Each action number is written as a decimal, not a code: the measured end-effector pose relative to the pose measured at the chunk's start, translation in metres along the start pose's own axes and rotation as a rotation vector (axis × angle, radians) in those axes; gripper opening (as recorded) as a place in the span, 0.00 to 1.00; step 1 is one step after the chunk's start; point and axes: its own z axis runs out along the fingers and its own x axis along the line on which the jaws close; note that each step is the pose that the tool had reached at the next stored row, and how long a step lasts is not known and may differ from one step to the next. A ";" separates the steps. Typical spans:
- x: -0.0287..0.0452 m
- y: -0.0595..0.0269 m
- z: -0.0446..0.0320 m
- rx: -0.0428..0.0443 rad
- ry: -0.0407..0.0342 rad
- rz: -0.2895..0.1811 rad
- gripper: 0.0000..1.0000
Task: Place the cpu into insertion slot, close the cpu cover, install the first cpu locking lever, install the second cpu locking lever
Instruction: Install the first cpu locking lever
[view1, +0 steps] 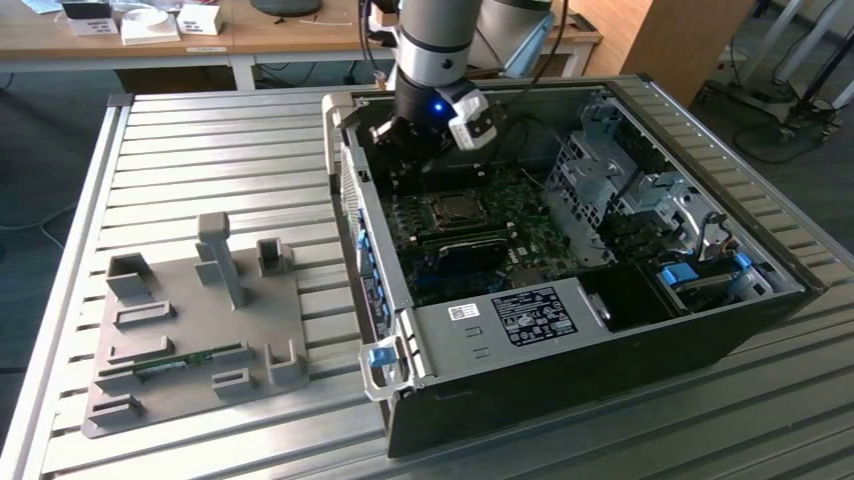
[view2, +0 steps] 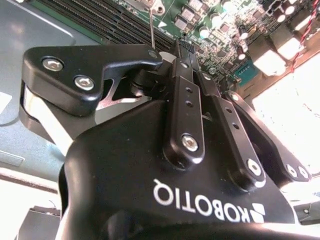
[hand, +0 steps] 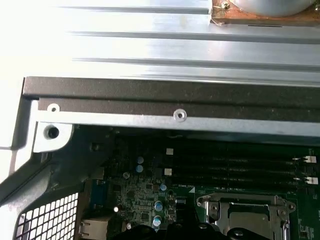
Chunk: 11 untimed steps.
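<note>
Computer case (view1: 534, 390) open on ribbed desk (view1: 200, 150); grey fixture tray (view1: 187, 300) lower left, well apart. Insertion slot (view1: 454, 213) mid-frame on green board. In the first wrist view the cpu cover (hand: 240, 201) lies flat, with the dull grey cpu (hand: 250, 215) in its window. Behind the slot, claw (view1: 411, 160) is low inside the case. In the second wrist view its tips are together, closed, with a thin metal lever (view2: 151, 25) at them; pinched or not, unclear. Memory slots (view2: 100, 20) just beside. Case wall (hand: 175, 95) close behind, drive cage (view1: 627, 190) at right.

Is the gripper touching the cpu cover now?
Cannot tell. In the exterior view the gripper hangs close to the cpu cover, but its lower end blends into the dark case.
</note>
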 end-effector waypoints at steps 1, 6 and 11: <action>0.0001 0.0005 0.0001 -0.0010 0.0000 0.000 0.11; 0.0002 0.0021 0.0004 -0.0143 -0.0006 0.000 0.11; 0.0001 0.0025 0.0005 -0.0353 -0.0016 0.001 0.11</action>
